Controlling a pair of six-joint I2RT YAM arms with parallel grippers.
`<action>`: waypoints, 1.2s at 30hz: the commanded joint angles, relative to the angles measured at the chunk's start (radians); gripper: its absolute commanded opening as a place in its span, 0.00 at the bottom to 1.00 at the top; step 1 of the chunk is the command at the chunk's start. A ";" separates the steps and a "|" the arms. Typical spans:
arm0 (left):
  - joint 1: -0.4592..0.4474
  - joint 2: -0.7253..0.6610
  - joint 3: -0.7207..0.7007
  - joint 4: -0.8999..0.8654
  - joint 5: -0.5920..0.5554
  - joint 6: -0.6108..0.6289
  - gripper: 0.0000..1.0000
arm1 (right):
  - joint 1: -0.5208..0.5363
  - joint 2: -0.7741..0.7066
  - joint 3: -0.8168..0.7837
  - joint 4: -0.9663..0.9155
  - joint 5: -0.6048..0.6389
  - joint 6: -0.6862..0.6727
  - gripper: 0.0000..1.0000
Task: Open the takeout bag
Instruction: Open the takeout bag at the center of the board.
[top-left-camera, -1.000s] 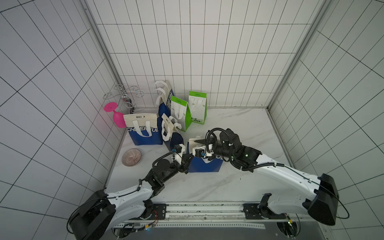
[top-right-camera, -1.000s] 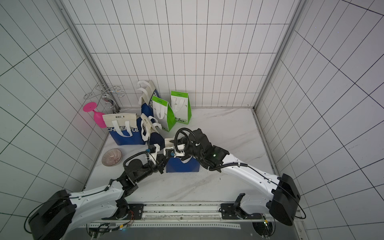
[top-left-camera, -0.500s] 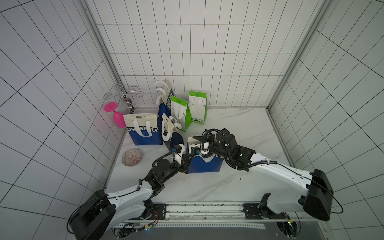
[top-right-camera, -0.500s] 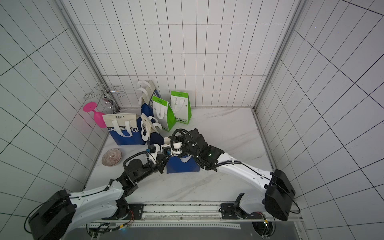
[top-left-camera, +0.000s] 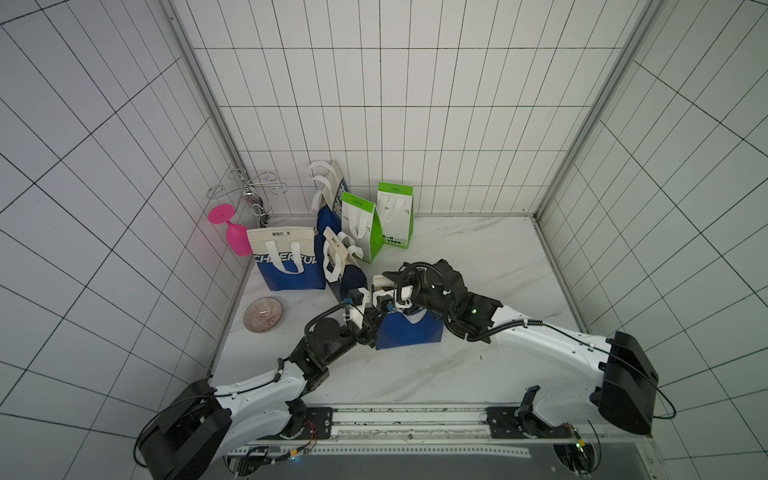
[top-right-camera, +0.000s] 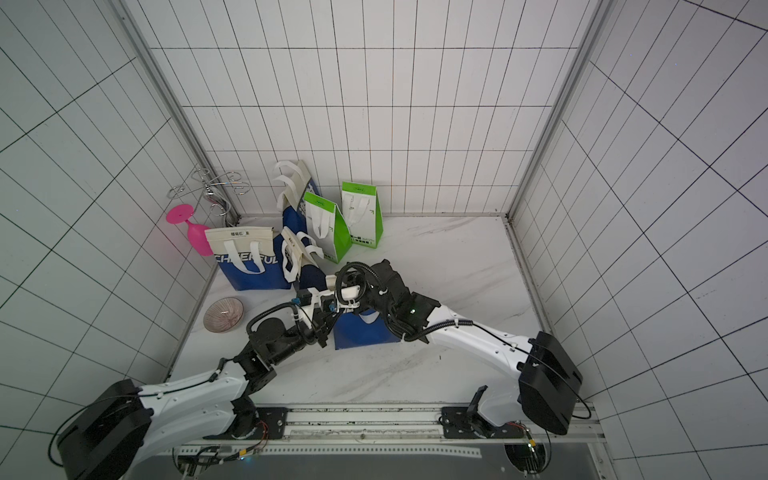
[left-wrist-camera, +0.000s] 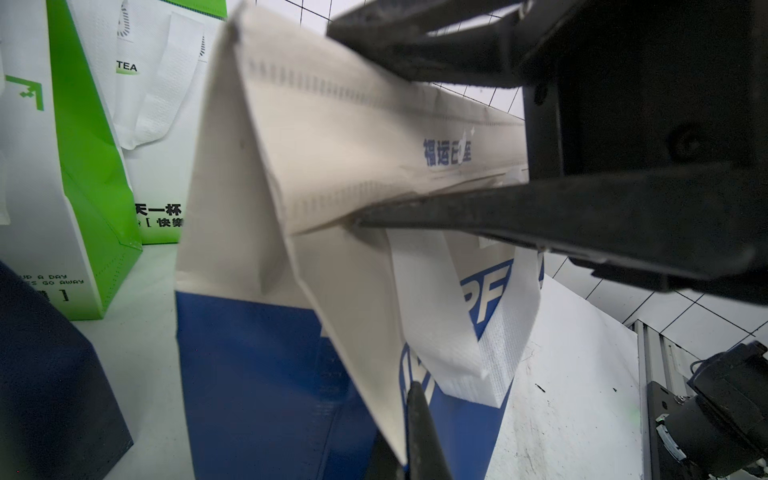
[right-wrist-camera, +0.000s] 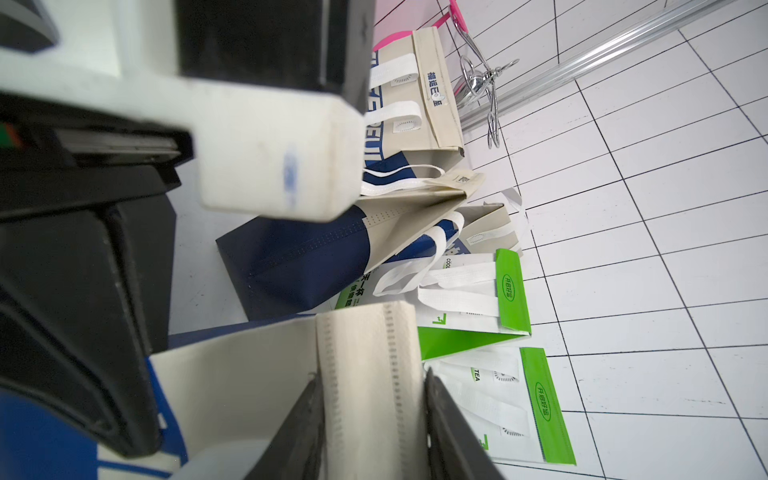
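Observation:
The takeout bag (top-left-camera: 409, 332) (top-right-camera: 365, 334), blue below and cream above, stands mid-table with its top folded flat. My left gripper (left-wrist-camera: 405, 415) (top-left-camera: 374, 328) is shut on the edge of the bag's cream side fold (left-wrist-camera: 345, 316), partway up the bag's left end. My right gripper (right-wrist-camera: 370, 382) (top-left-camera: 392, 280) reaches in from the right over the bag's top. Its two fingers press against the two long edges of the cream top band (right-wrist-camera: 365, 365) (left-wrist-camera: 374, 137). A white handle (left-wrist-camera: 469, 316) hangs down the front.
More bags crowd the back left: a blue "CHEERFUL" one (top-left-camera: 286, 266), a leaning navy one (top-left-camera: 347, 274), two green-and-white ones (top-left-camera: 359, 228) (top-left-camera: 395, 214). A pink goblet (top-left-camera: 235, 239), a wire rack (top-left-camera: 249, 191) and a ribbed bowl (top-left-camera: 263, 314) stand by the left wall.
My right gripper has turned a little, its fingers still on the bag's folded top. The left arm has kept its grip and place.

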 joint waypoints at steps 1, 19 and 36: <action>-0.005 -0.002 -0.005 -0.003 0.020 0.007 0.00 | 0.005 0.018 -0.056 0.022 0.041 -0.030 0.43; -0.004 0.004 -0.004 0.000 0.026 0.003 0.00 | 0.003 0.014 -0.015 0.086 0.098 0.056 0.33; -0.004 0.010 -0.002 0.000 0.026 0.001 0.00 | 0.011 -0.013 -0.220 0.442 0.078 -0.030 0.26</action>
